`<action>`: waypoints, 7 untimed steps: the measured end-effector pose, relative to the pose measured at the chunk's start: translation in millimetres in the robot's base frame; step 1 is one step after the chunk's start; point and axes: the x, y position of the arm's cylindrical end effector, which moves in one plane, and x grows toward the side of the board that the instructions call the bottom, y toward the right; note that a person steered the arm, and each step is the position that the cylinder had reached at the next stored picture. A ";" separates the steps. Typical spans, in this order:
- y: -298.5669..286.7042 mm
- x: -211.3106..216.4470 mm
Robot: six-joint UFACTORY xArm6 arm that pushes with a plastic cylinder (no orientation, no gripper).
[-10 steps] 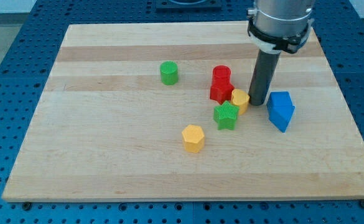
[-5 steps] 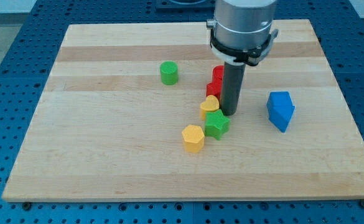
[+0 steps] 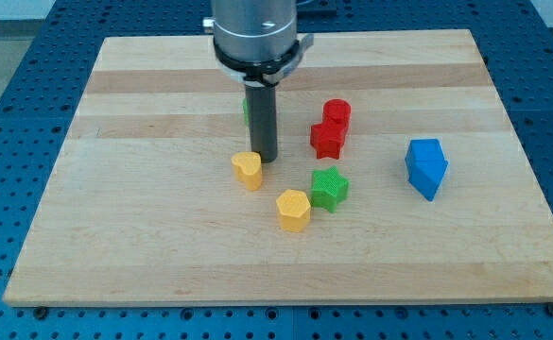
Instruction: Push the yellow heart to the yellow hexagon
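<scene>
— How many yellow blocks do we count on the bench?
— Two: the yellow heart and the yellow hexagon.
— And the other colours?
— Two red: a red cylinder and a red star. One green star, one green block half hidden behind the rod, and two blue blocks.

Tabletop: pale wood in glued strips, grain visible, smooth with a matt finish.
Surround: blue perforated sheet, looked like metal.
Rod: dark and matt; my tip looked the same.
Collar: grey metal with a soft sheen.
Yellow heart, yellow hexagon: plastic-looking, smooth tops, finely ribbed sides.
Green star: ribbed, matt.
</scene>
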 end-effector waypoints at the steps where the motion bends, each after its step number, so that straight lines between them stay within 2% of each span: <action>1: -17.5 0.0; 3: -54.5 2.3; 5: -52.1 33.6; 7: -26.3 34.5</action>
